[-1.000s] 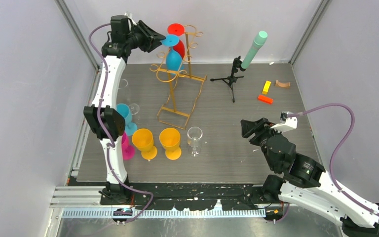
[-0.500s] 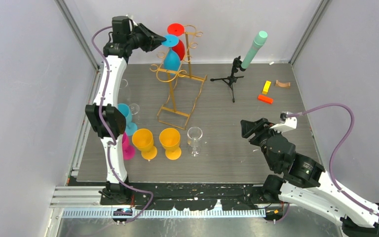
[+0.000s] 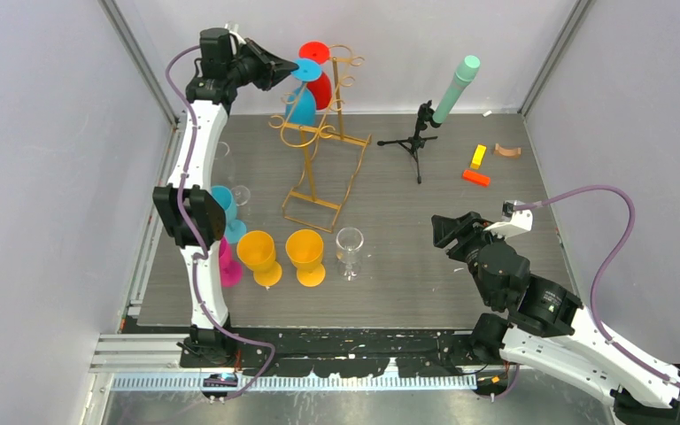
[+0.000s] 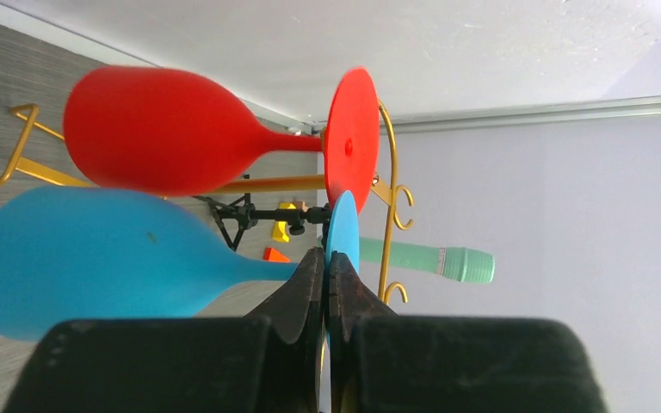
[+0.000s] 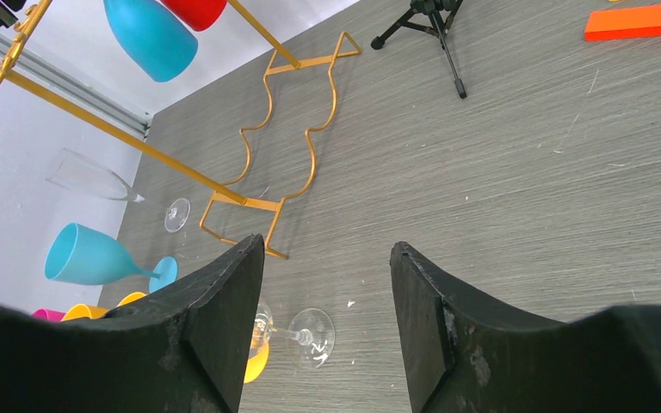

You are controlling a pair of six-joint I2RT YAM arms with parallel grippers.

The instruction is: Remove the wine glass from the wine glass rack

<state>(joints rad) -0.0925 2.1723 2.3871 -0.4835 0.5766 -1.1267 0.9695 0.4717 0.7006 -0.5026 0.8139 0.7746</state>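
The left gripper (image 4: 325,258) pinches shut on the blue wine glass (image 4: 95,258) at its foot rim; probably light, slippery, swing-prone; the right gripper (image 5: 327,284) gapes empty.

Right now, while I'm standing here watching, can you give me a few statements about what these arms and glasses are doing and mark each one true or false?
1. The left claw is shut on the foot of the blue wine glass. True.
2. The right claw is holding the clear glass. False: it is open and empty, above the table.
3. A red wine glass hangs upside down on the gold rack. True.
4. The green tube lies flat on the table. False: it sits tilted on the black tripod.
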